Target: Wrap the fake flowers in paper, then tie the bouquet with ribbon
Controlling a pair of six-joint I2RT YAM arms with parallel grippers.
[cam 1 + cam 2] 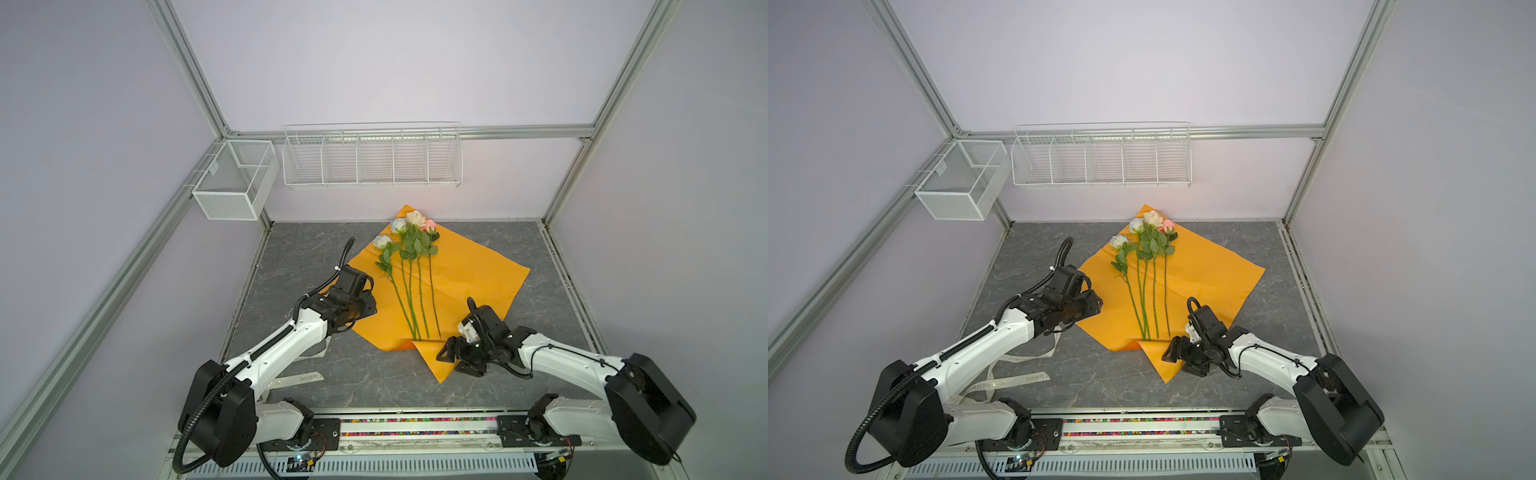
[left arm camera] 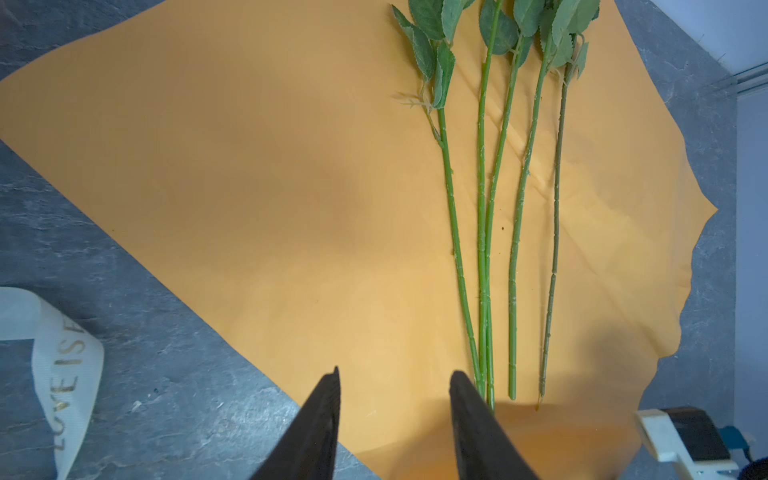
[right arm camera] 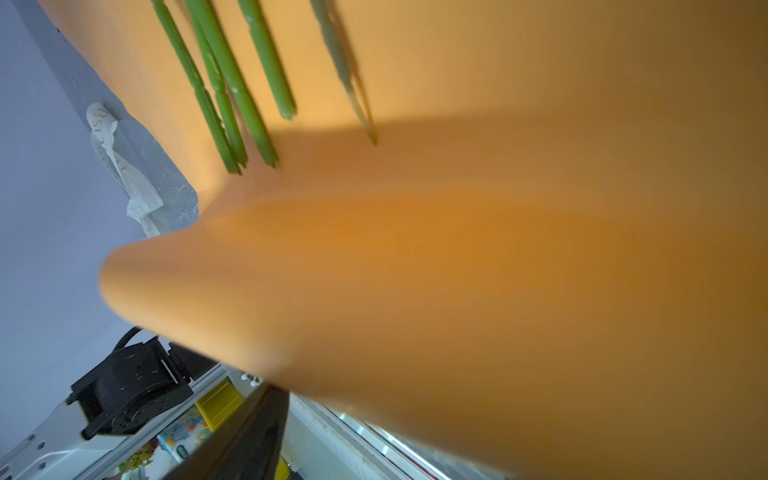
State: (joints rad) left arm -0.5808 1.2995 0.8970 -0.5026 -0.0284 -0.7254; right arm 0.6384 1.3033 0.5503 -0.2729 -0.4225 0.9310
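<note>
The bouquet of fake flowers (image 1: 409, 246) (image 1: 1149, 246) lies loose on a sheet of orange paper (image 1: 469, 274) (image 1: 1208, 274), blooms to the back, stems (image 2: 482, 208) (image 3: 232, 83) fanned toward the front. My left gripper (image 1: 371, 306) (image 1: 1097, 302) (image 2: 395, 372) hovers open over the paper's left part, just left of the stem ends, with nothing between its jaws. My right gripper (image 1: 456, 360) (image 1: 1182, 360) is at the paper's front corner, jaws spread. In the right wrist view that raised corner of the paper (image 3: 457, 270) hides all but one finger (image 3: 253, 432).
A cream ribbon with printed lettering (image 1: 307, 377) (image 1: 1025, 379) (image 2: 66, 365) lies on the grey table (image 1: 311, 249) under the left arm. A wire rack (image 1: 372, 160) hangs on the back wall and a mesh basket (image 1: 235, 183) on the left wall.
</note>
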